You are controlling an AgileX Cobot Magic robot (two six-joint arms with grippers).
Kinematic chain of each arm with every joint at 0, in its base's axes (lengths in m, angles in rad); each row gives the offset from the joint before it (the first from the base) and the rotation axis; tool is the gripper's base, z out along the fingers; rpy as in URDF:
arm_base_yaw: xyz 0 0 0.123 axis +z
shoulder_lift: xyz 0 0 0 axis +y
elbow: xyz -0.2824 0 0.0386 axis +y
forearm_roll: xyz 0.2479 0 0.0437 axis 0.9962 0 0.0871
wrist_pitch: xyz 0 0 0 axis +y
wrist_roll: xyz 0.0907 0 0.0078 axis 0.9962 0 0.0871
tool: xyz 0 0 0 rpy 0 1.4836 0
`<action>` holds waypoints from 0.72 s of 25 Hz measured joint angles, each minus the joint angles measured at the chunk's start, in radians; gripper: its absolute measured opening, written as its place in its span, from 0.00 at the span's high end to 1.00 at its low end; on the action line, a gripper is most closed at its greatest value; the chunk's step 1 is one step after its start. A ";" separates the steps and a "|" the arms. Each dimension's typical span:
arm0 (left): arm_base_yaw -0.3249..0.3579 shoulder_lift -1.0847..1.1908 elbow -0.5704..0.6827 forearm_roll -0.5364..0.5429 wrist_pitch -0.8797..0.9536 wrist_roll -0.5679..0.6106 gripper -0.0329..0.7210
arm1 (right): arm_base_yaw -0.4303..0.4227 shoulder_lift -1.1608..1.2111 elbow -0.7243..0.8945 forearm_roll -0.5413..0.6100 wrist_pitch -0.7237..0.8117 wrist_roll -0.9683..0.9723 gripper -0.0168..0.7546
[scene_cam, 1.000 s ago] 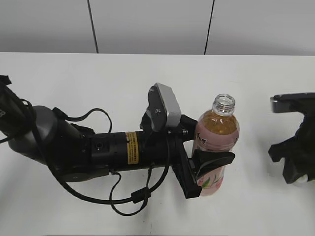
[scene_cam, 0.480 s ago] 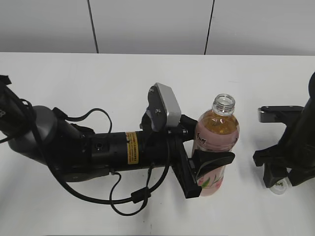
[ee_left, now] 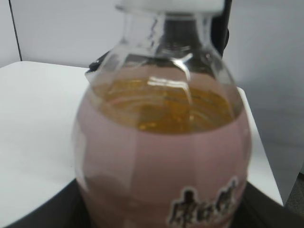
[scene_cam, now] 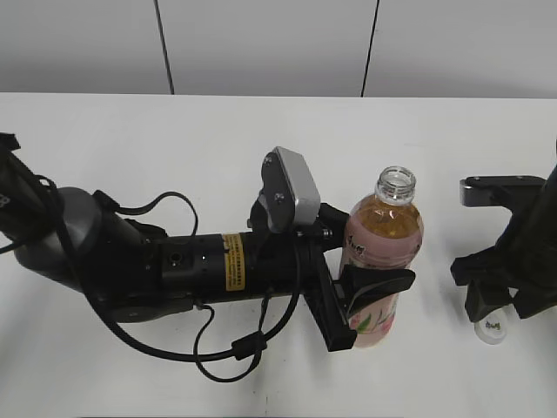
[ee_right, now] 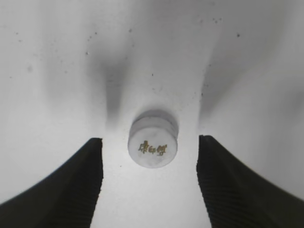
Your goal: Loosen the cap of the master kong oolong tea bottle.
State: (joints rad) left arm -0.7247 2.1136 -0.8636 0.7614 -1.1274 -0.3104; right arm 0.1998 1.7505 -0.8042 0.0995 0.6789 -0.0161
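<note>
The clear plastic master kong oolong tea bottle, part full of amber tea and wrapped in a pink label with peaches and Chinese characters, stands upright near the middle of the white bench. Its threaded neck is bare and open at the top. The left end effector is clamped around the lower body of the bottle, its dark fingers pressed to either side of the label; the left wrist view is filled by the bottle's shoulder and tea line, close and slightly blurred.

The small round white plastic cap, with a gold logo on top, lies flat on the bench well to the right of the bottle. The right end effector hangs just above it with its two dark fingers spread wide on either side, touching nothing and holding nothing. In the exterior view the cap shows only partly below that end effector, so whether it sits squarely between the fingers is best judged from the wrist view.

The loosening looks complete and more: the cap is fully off and set down. What seems left is for the left arm to let go and draw clear.
</note>
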 joint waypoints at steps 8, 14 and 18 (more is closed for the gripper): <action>0.000 0.000 0.000 0.000 0.000 0.000 0.41 | 0.000 -0.043 0.000 0.000 0.013 -0.001 0.37; 0.000 0.000 0.000 0.000 0.000 0.000 0.39 | 0.000 -0.045 0.000 0.004 0.031 -0.001 0.37; 0.000 0.000 0.000 0.000 0.000 0.000 0.38 | 0.000 -0.046 0.000 0.004 0.043 -0.001 0.37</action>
State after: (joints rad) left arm -0.7247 2.1136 -0.8636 0.7614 -1.1274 -0.3104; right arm 0.1998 1.7041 -0.8042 0.1034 0.7223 -0.0169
